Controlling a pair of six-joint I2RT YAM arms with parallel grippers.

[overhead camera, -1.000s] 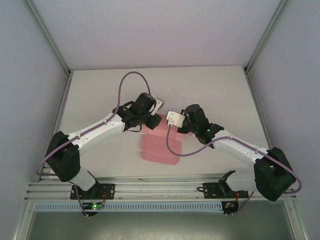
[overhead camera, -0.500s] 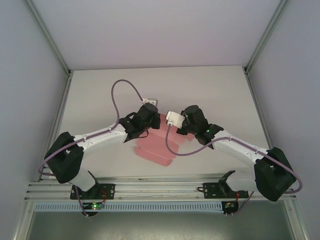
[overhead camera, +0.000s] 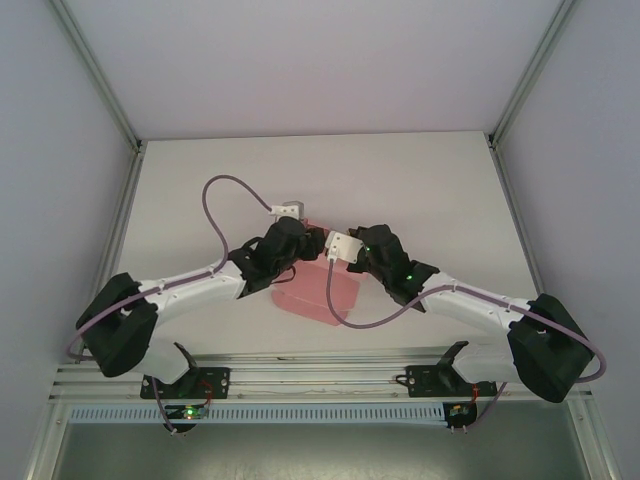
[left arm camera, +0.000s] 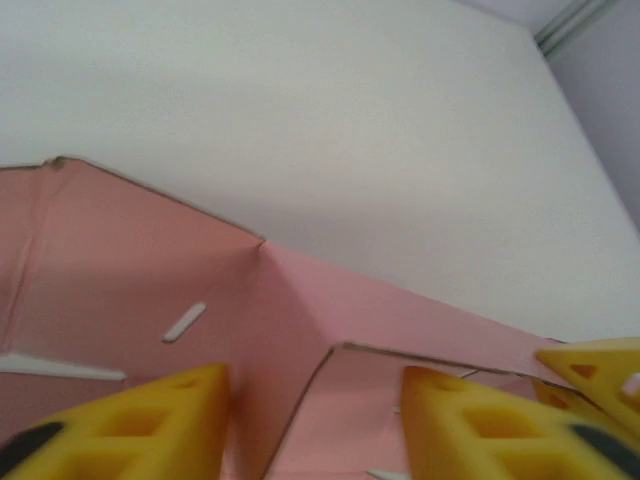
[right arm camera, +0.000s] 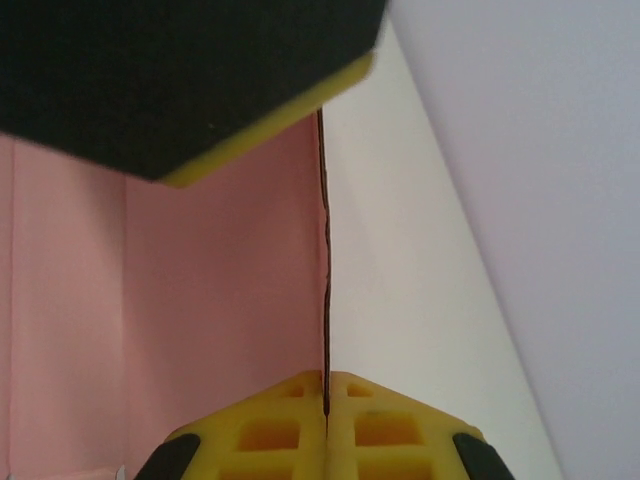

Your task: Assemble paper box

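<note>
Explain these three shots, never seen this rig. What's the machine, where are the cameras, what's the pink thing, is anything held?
It is two robot arms bolted at the near edge of a white table, each ending in a two-finger claw. The top picture looks down from above and behind: left arm on the left, right arm on the right. The other two pictures come from small cameras on the wrists, so each arm's own yellow claw shows at the bottom. The pink thing is a card box, partly folded, lying on the table under both claws. The right claw is shut on a thin edge of the card. The left claw is open, a raised fold between its fingers, not pinched.
</note>
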